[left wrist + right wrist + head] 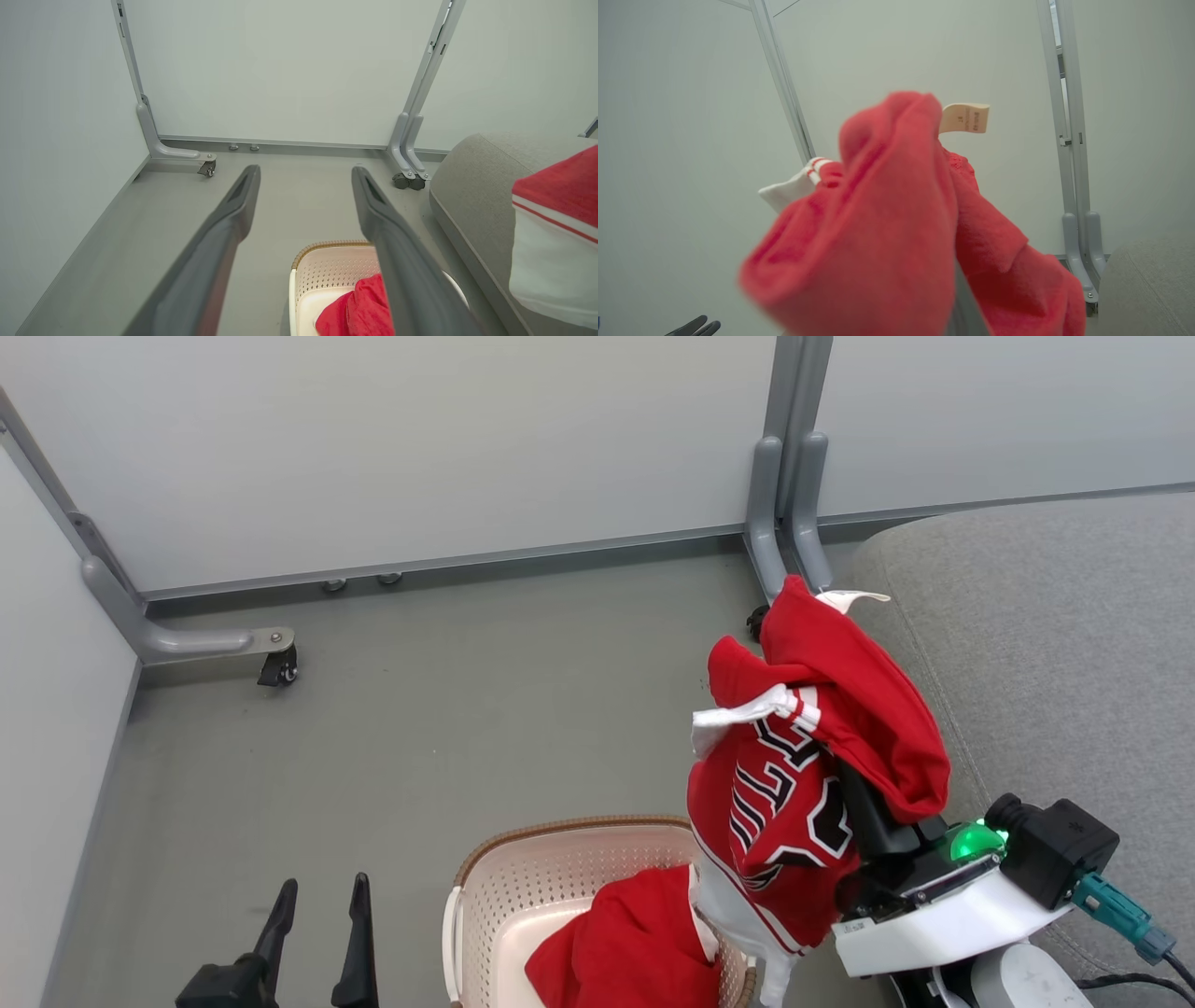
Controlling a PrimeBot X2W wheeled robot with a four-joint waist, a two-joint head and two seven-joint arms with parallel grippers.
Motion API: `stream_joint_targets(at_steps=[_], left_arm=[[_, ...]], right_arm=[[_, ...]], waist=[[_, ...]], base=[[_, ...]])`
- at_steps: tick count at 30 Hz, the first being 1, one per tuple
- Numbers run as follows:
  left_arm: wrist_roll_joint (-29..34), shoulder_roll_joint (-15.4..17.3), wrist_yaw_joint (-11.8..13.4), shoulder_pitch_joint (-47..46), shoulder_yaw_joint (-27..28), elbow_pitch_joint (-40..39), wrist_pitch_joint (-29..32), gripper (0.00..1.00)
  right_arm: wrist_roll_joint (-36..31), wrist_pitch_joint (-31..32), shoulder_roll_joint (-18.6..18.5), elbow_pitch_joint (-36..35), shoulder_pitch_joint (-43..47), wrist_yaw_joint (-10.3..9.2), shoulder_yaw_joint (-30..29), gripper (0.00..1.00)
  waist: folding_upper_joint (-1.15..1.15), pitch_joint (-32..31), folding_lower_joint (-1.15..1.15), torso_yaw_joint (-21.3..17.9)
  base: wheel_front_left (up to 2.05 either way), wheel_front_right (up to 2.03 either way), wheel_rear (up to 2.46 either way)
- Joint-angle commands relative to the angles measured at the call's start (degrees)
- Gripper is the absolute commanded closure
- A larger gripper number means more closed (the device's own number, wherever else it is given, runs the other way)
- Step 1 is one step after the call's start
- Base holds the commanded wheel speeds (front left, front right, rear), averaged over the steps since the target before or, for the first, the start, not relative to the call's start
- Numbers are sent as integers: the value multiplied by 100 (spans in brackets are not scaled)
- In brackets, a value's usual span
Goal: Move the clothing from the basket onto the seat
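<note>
Clothing: two red pieces, split up at this moment, one airborne and one down in the basket (pixel 523 887).
Printed garment (pixel 775 821): bunched and draped over the right gripper (pixel 864 817), hoisted between basket and seat (pixel 1055 644). White hem trailing low by the basket's right rim; touching or not, cannot tell.
Second garment (pixel 635 943): crumpled in the right half of the basket, waiting its turn.
Basket spot: down on the floor (pixel 420 728), just beside the seat's front edge, probably to keep the carry short.
Seat: off to the right, big grey cushion, the landing place, not yet reached.
Right gripper: clenched on the printed garment, fingers pointing up and buried in fabric. Held high, probably so the cloth hangs free instead of dragging over the rim.
Left gripper (pixel 322 896): released, jaws wide, parked low to the left of the basket, well apart from both garments. Out of the way, and probably ready for the second garment.
Step in hand: carry phase by the look of it. Lifted out, with a swing right over the cushion edge to come.
Risk: trailing hem catching the rim and tugging the light basket, or loose folds sliding off mid-swing.
</note>
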Motion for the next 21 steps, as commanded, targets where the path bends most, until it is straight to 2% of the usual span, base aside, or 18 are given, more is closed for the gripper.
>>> stream_joint_targets(at_steps=[1, 21], left_arm=[[7, -12, -17, 109, 25, 30, -3, 0], [-53, -56, -17, 121, -93, 127, -3, 0]], right_arm=[[-42, -18, -22, 0, 72, 0, -15, 100], [15, -18, -11, 10, -4, 0, -76, 100]], waist=[[0, -5, 0, 5], [0, 3, 0, -143]], base=[[0, 0, 0], [0, 0, 0]])
